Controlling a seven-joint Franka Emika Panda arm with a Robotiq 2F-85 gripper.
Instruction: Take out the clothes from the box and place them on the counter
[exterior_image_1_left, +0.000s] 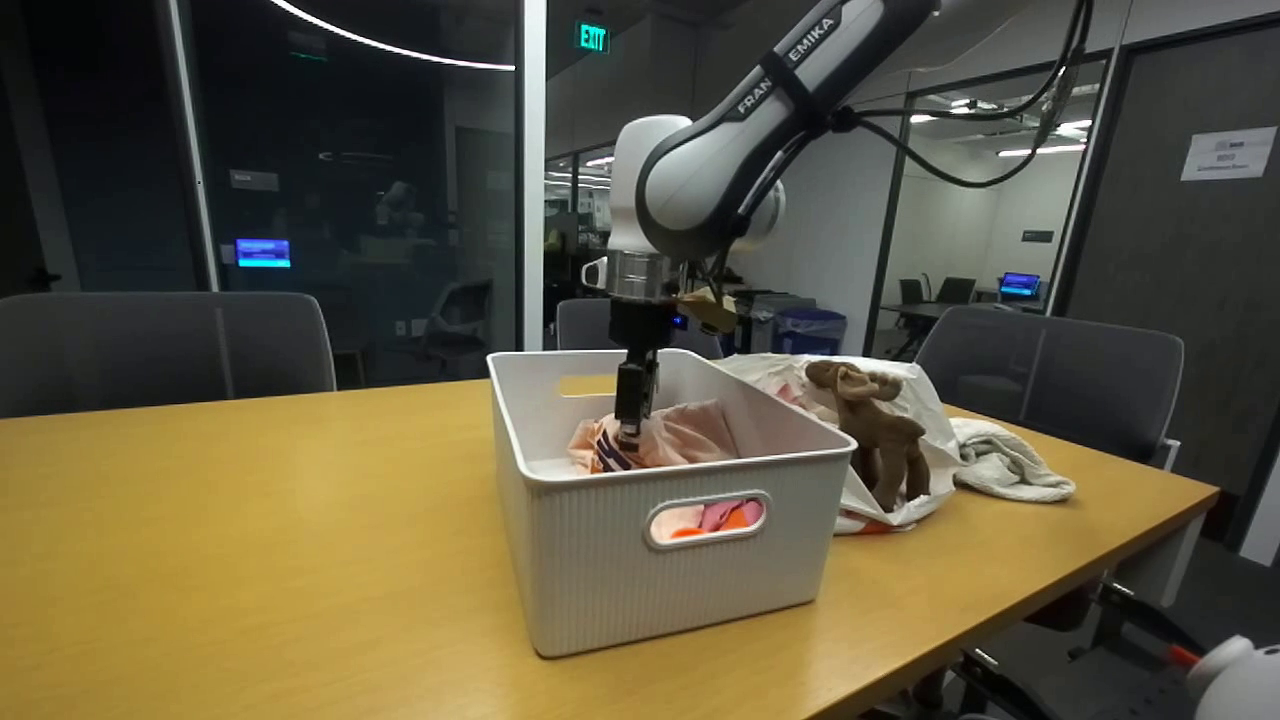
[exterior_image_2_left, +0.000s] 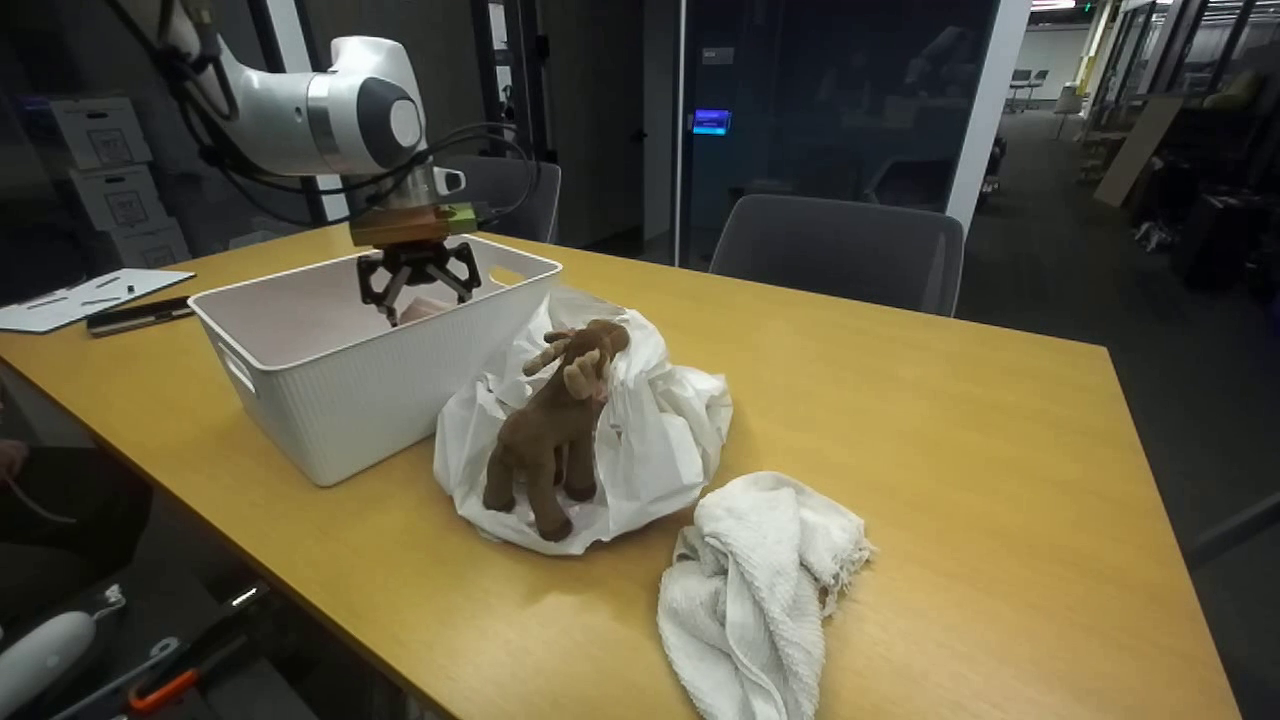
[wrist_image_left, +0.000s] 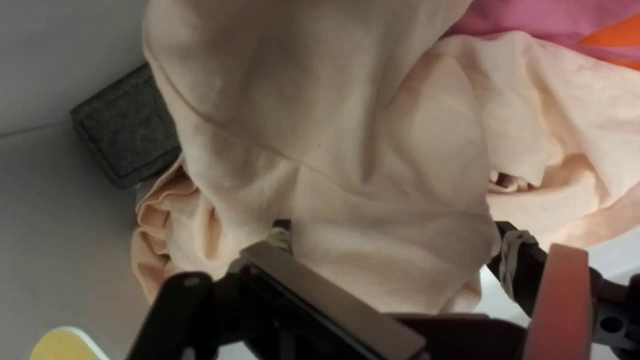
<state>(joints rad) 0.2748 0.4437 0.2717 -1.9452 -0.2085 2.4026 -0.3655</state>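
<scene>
Cloth (wrist_image_left: 340, 140), peach-pink and rumpled, lies directly below and between the jaws of the hand (wrist_image_left: 392, 232), inside a pale grey box (exterior_image_1_left: 680, 590). I have those jaws spread wide, one to each side of a raised fold; nothing is gripped, and whether they brush the fabric I cannot tell. The hand points straight down because, I judge, the tall walls around it leave little room for a slanted reach, and a broad gap suits a bunched garment. Pink-and-orange fabric (wrist_image_left: 545, 20), farther from the hand, is partly under the cloth; a grey block (wrist_image_left: 125, 125) peeks out near the wall. Beneath the hand and box runs the tan surface (exterior_image_1_left: 250, 560). Outside the box wall from the hand, a plush moose (exterior_image_2_left: 550, 440) stands on a crumpled white bag (exterior_image_2_left: 660, 440). Past that, well apart from the hand, lies a white towel (exterior_image_2_left: 760, 590), which I take for something already unpacked. Closing on the fold seems next; the pink piece might drag along.
</scene>
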